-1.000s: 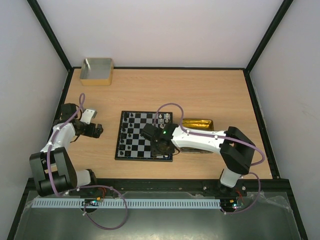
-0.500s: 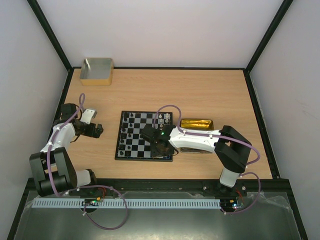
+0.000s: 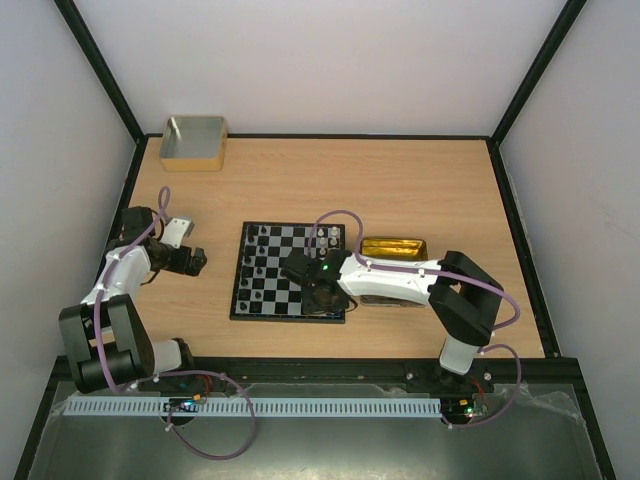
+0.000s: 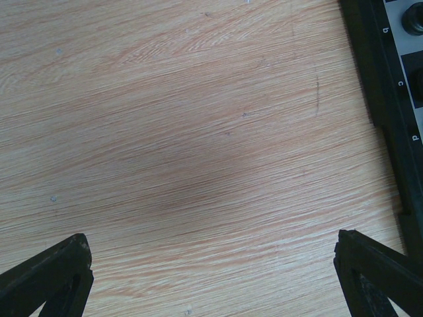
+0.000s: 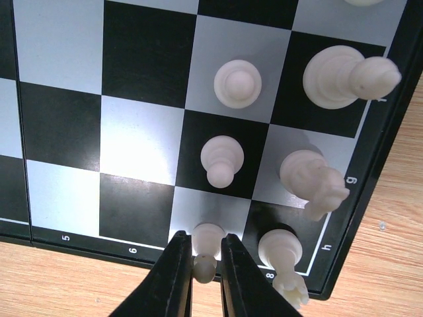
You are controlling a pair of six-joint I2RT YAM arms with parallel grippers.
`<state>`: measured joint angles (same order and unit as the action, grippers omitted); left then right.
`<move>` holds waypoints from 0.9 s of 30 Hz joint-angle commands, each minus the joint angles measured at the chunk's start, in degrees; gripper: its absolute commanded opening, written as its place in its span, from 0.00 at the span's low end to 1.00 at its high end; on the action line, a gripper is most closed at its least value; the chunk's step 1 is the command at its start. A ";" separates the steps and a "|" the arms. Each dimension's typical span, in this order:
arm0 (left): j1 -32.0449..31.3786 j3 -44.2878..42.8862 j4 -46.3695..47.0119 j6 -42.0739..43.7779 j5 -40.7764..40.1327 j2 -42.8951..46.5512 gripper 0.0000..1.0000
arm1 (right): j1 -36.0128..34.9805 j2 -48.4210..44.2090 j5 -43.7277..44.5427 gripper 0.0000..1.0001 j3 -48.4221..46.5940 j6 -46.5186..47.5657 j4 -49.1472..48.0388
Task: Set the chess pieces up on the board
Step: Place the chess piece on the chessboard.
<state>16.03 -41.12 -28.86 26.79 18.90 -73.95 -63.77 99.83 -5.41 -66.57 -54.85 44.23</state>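
Top: board mid-bench. Right gripper over its near-right corner, left gripper over bare bench off the board's left edge.
Left wrist: left claw released, spread wide, nothing between.
Right wrist: fingers bracket a white pawn standing at the board's edge. Pinched or freed, can't tell.

It is tight around the right gripper. The pawn between its fingers stands on the board's edge row. A white piece is just beside it toward the corner, and a second pawn is one square farther in. The squares on its other side are bare. The tin lies close off the board's right side, partly under that arm. The left gripper, jaws wide, hangs over open table, with the board's edge beside one finger.
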 commanded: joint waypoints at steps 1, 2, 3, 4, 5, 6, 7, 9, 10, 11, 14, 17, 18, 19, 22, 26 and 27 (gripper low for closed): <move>-0.21 0.71 -0.14 -0.07 0.70 0.72 0.99 | 0.22 0.54 0.69 0.13 0.41 -0.01 -0.65; -0.17 0.72 -0.14 -0.04 0.70 0.72 0.99 | 0.22 0.66 0.74 0.13 0.44 0.05 -0.64; -0.26 0.70 -0.14 -0.06 0.70 0.76 0.99 | 0.22 0.76 0.67 0.13 0.38 0.15 -0.63; -0.17 0.75 -0.19 -0.07 0.70 0.82 1.00 | 0.22 0.84 0.66 0.13 0.39 0.17 -0.63; -0.15 0.73 -0.15 -0.02 0.66 0.83 1.00 | 0.18 0.91 0.60 0.13 0.47 0.26 -0.71; -0.16 0.70 -0.18 -0.06 0.71 0.83 0.99 | 0.22 0.97 0.58 0.13 0.59 0.26 -0.80; -0.14 0.74 -0.10 -0.08 0.65 0.83 0.99 | 0.22 0.98 0.58 0.13 0.52 0.28 -0.81; -0.14 0.75 -0.14 -0.07 0.69 0.91 0.99 | 0.22 0.95 0.75 0.13 0.30 0.18 -0.62; -0.15 0.71 -0.14 -0.09 0.65 0.92 0.99 | 0.22 0.88 0.82 0.14 0.08 0.21 -0.35; -0.20 0.70 -0.19 -0.07 0.68 0.92 0.99 | 0.18 0.70 1.03 0.14 -0.28 0.26 -0.04; -0.21 0.75 -0.16 -0.07 0.70 0.92 0.99 | 0.22 -0.02 2.22 0.17 -1.35 0.40 1.40; -0.13 0.77 -0.14 -0.11 0.70 1.17 1.00 | 0.22 -0.93 3.19 0.18 -2.43 0.57 3.40; -0.18 0.79 -0.14 -0.07 0.66 1.18 0.99 | 0.22 -1.29 3.47 0.18 -2.62 0.62 3.87; -0.20 0.81 -0.14 -0.11 0.62 1.26 0.99 | 0.22 -1.63 3.61 0.19 -2.75 0.60 4.36; -0.16 0.94 0.02 -0.07 0.57 1.26 1.00 | 0.16 -2.92 4.02 0.20 -3.00 0.50 5.43; -0.19 1.22 0.19 -0.07 0.28 1.47 0.99 | 0.22 -5.86 4.78 0.22 -4.11 0.63 6.18; -0.18 1.18 0.09 -0.07 0.27 1.68 0.99 | 0.22 -6.60 5.19 0.24 -4.74 0.78 6.34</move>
<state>16.03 -40.62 -28.60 26.79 18.87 -73.71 -63.77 97.34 -3.05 -68.12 -54.37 47.40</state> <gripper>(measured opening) 0.995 0.214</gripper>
